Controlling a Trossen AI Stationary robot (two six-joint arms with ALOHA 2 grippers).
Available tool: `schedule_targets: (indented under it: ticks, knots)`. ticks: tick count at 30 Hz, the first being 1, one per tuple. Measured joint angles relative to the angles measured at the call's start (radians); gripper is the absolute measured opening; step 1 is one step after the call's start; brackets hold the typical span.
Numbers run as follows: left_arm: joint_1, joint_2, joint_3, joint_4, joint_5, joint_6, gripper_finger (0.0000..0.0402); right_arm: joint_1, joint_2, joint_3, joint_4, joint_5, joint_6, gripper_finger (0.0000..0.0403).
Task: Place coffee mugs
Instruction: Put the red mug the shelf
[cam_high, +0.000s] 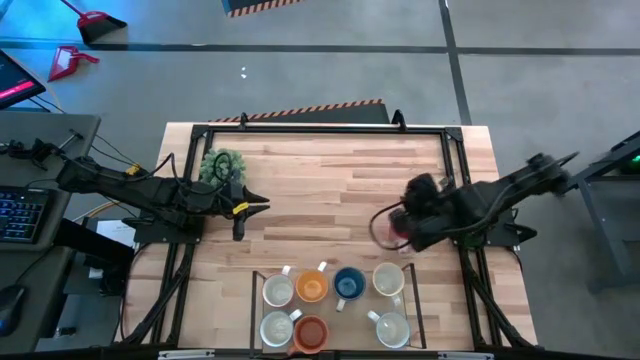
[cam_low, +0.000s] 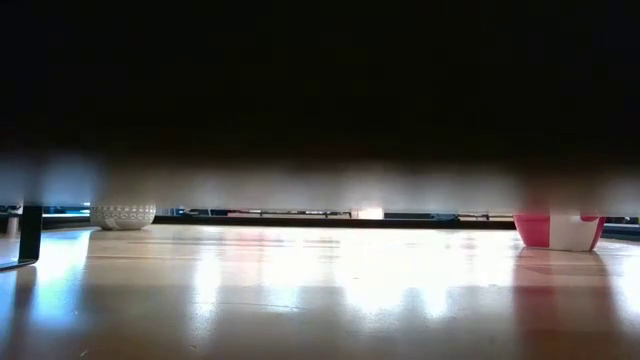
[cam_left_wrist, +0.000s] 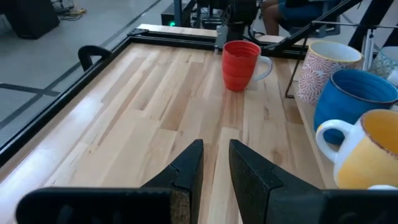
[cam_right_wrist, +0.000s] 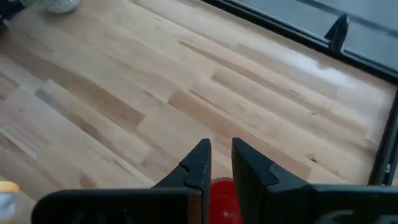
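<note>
A red mug (cam_high: 398, 235) stands upright on its base on the wooden table, right of centre. It also shows in the left wrist view (cam_left_wrist: 241, 65), in the low view (cam_low: 558, 231), and partly in the right wrist view (cam_right_wrist: 225, 199). My right gripper (cam_right_wrist: 221, 155) hovers just over and past the mug (cam_high: 380, 224), its fingers almost together with nothing between them. My left gripper (cam_left_wrist: 216, 158) waits left of centre (cam_high: 262, 207), fingers almost together and empty. Several other mugs stand in a dark frame at the near edge: white (cam_high: 278, 290), orange (cam_high: 312, 287) and blue (cam_high: 348, 283).
A green potted plant (cam_high: 222, 165) stands at the far left; its white pot shows in the low view (cam_low: 123, 216). The dark mug frame (cam_high: 254, 300) holds two rows of mugs near the front edge. A black rail (cam_high: 320, 130) borders the table. Bare wood lies between the two grippers.
</note>
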Motion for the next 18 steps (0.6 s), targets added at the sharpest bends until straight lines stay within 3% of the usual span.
schedule_targets:
  ticks: [8,14,18]
  knots:
    - [0.0,0.0,0.0,0.003,-0.009,-0.026,0.0067,-0.017,-0.255,-0.344,0.188,-0.168,-0.061,0.0039]
    - [0.0,0.0,0.0,0.004,-0.069,-0.055,0.0067,-0.017,-0.313,-0.52,0.266,-0.266,-0.12,0.0039]
    - [0.0,0.0,0.0,0.016,-0.126,-0.071,0.0067,-0.017,-0.315,-0.568,0.297,-0.272,-0.117,0.0039]
